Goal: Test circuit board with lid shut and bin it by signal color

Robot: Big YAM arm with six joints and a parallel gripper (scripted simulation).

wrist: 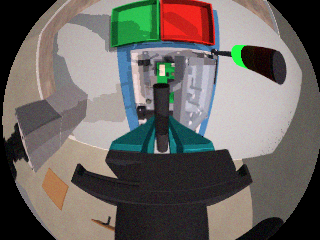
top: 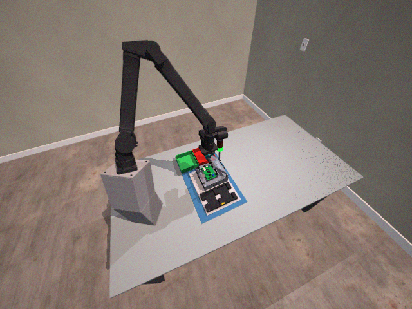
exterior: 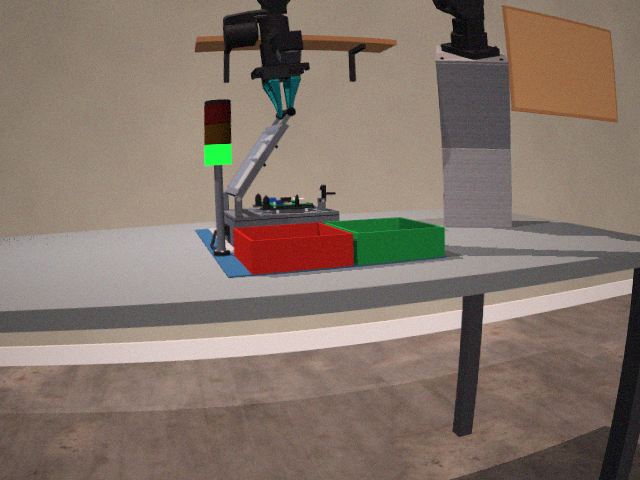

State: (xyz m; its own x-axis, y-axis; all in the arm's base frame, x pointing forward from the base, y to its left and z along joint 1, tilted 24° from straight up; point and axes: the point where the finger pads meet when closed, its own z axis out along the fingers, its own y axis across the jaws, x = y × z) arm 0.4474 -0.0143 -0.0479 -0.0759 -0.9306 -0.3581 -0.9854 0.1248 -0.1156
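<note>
The tester (top: 212, 181) (exterior: 289, 212) stands on the blue mat with its lid (exterior: 256, 155) (top: 217, 164) raised at a steep slant. My gripper (exterior: 285, 109) (top: 210, 156) (wrist: 162, 135) is shut on the lid's black handle (exterior: 290, 111) (wrist: 162, 103) at the lid's top edge. The green circuit board (top: 209, 173) (exterior: 292, 203) (wrist: 164, 71) lies on the tester's plate under the raised lid. The signal tower (exterior: 217, 155) (top: 220, 150) (wrist: 242, 54) shows green. The latch hook (exterior: 323, 195) stands at the tester's edge away from the hinge.
The red bin (exterior: 293, 248) (top: 200, 154) (wrist: 187, 20) and green bin (exterior: 398, 237) (top: 185, 161) (wrist: 135, 22) stand side by side beside the tester. The black tray (top: 219, 197) lies on the blue mat (top: 203, 217) (exterior: 217, 253). The arm's grey pedestal (top: 131, 191) (exterior: 475, 155) stands on the table.
</note>
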